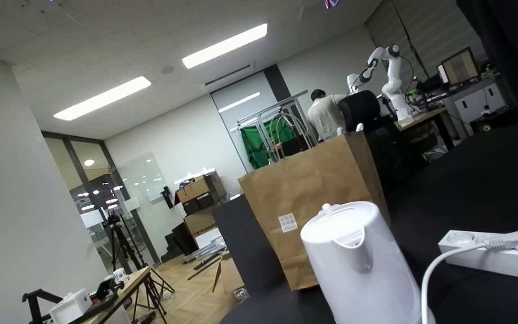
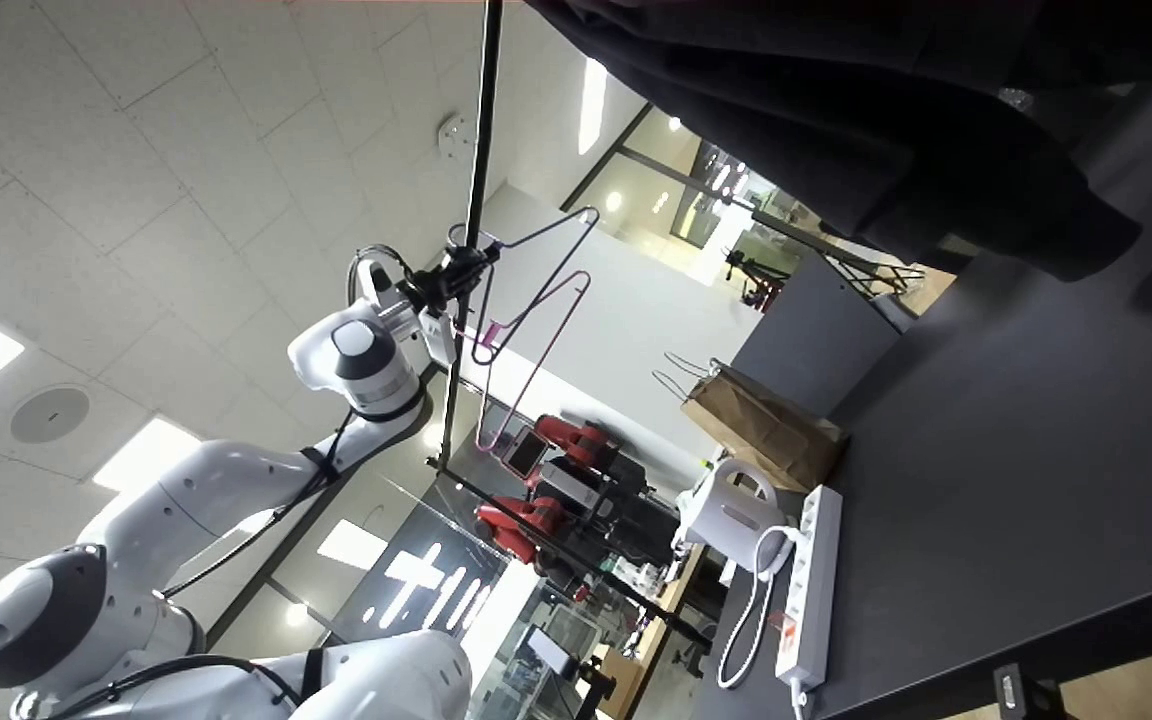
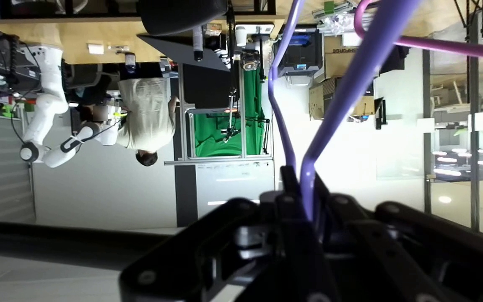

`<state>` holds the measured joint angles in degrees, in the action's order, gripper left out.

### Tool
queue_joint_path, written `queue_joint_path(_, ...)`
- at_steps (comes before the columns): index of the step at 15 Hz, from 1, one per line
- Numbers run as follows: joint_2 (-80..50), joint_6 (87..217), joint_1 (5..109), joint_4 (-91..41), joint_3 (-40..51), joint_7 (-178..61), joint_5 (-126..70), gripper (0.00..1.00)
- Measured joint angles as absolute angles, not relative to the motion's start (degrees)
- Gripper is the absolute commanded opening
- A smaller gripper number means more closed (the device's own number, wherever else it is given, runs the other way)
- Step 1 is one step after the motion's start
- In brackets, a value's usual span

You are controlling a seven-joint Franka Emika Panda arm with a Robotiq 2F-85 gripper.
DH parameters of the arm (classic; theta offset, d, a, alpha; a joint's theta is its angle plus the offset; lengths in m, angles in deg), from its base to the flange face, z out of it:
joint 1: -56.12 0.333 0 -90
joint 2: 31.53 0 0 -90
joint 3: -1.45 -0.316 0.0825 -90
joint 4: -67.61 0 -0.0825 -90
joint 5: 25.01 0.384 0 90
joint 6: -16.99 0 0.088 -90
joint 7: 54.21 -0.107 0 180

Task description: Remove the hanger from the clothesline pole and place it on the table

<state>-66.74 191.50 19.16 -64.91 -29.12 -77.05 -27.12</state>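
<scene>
The thin purple hanger point(image 2: 546, 287) is up at the black clothesline pole point(image 2: 483, 120) in an exterior view. My gripper point(image 2: 492, 252) is beside the pole, at the hanger's hook end. In the wrist view the gripper point(image 3: 302, 174) is shut on the purple hanger point(image 3: 344, 98), with its two arms spreading out from between the fingers. The hook looks curved around the pole, but whether it still bears on it I cannot tell. The pole also shows in the wrist view point(image 3: 65, 243). The black table point(image 2: 996, 430) lies well below the gripper and also shows in an exterior view point(image 1: 475, 189).
A pink hanger point(image 2: 540, 358) hangs close beside the purple one. On the table stand a white kettle point(image 2: 736, 515), a brown paper bag point(image 2: 761, 425) and a white power strip point(image 2: 811, 590) with a cable. Dark cloth point(image 2: 836, 130) hangs over the table's far part.
</scene>
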Motion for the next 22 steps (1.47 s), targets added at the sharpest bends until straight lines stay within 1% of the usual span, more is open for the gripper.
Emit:
queue_joint_path(10, -58.7, 188.7, 19.9, -63.3, -27.5, -76.7, -26.6, 0.02)
queue_joint_path(13, -56.8, 187.1, 22.3, -64.8, -26.3, -75.5, -24.5, 0.02)
queue_joint_path(15, -56.2, 186.6, 26.3, -66.8, -23.6, -74.1, -23.0, 0.02)
queue_joint_path(18, -56.0, 186.4, 34.9, -71.0, -16.7, -73.3, -22.9, 0.02)
queue_joint_path(20, -55.8, 186.4, 41.2, -73.9, -11.3, -70.3, -21.3, 0.02)
queue_joint_path(22, -55.2, 185.8, 49.7, -76.4, -4.3, -61.5, -14.5, 0.02)
